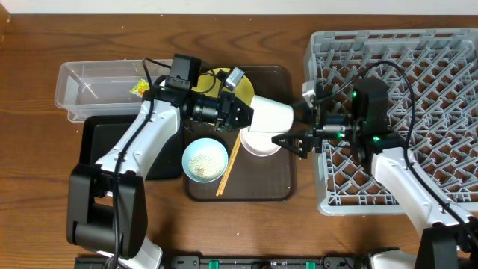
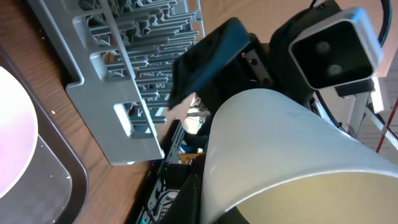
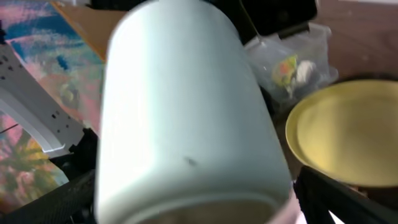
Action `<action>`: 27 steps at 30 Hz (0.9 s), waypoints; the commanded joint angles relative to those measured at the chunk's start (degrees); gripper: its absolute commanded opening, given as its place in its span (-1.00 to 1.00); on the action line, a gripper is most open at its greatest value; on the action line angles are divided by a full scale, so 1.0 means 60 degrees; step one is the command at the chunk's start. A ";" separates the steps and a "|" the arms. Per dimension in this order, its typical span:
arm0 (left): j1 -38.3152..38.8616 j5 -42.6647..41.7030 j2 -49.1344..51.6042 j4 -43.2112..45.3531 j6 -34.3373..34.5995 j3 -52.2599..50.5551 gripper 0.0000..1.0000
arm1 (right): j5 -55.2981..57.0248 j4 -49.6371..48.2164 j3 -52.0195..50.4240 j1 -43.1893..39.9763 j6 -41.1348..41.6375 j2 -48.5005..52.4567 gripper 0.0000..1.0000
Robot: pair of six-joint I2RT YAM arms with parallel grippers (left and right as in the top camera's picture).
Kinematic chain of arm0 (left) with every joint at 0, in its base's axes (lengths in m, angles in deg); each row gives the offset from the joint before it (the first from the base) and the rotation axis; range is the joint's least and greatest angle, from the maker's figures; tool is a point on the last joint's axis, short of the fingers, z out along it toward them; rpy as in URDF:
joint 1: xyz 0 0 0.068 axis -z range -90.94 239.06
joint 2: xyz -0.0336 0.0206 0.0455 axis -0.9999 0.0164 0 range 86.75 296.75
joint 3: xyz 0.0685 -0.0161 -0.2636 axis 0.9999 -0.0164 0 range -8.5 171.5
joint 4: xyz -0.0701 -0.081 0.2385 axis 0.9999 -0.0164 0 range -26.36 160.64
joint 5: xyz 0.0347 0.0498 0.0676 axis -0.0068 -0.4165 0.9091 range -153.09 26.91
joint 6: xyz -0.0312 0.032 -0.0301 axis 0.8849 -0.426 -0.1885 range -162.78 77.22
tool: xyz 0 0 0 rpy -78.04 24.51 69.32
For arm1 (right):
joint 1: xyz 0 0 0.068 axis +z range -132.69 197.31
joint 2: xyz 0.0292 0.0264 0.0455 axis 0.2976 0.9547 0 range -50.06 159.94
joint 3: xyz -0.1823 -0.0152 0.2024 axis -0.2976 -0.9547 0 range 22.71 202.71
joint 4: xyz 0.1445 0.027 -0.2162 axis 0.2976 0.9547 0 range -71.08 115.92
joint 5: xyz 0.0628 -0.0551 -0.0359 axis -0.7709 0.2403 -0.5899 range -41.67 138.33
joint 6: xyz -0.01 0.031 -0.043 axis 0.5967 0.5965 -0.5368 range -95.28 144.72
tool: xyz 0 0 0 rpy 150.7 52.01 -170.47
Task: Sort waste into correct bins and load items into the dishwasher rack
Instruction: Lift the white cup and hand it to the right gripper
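Note:
My left gripper (image 1: 243, 113) is shut on the rim of the small white cup (image 1: 272, 116) and holds it sideways above the brown tray. The cup fills the left wrist view (image 2: 280, 149) and the right wrist view (image 3: 180, 112). My right gripper (image 1: 295, 123) is open, with its fingers on either side of the cup's base end. The white bowl (image 1: 258, 143) lies under the cup. The pale blue bowl (image 1: 205, 161) holds rice grains. Wooden chopsticks (image 1: 230, 164) lie beside it. The yellow plate (image 1: 224, 81) is partly hidden by my left arm. The grey rack (image 1: 418, 67) stands at the right.
The clear tub (image 1: 93, 86) at the back left holds the green-and-yellow wrapper (image 1: 140, 87). The black tray (image 1: 97, 142) lies in front of it under my left arm. The brown serving tray (image 1: 261, 190) carries the bowls and chopsticks. The rack's near wall (image 2: 118, 118) stands close to the cup.

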 commanded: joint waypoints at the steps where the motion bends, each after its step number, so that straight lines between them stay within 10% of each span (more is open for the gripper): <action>1: -0.0004 -0.0222 0.0011 0.0011 -0.0091 0.0149 -0.86 | -0.0259 -0.0448 0.0076 0.0124 0.0583 0.0025 0.87; 27: -0.0004 -0.0117 0.0011 0.0015 -0.0095 0.0149 -0.79 | -0.0495 -0.1370 0.0076 0.0124 0.0823 0.0025 0.05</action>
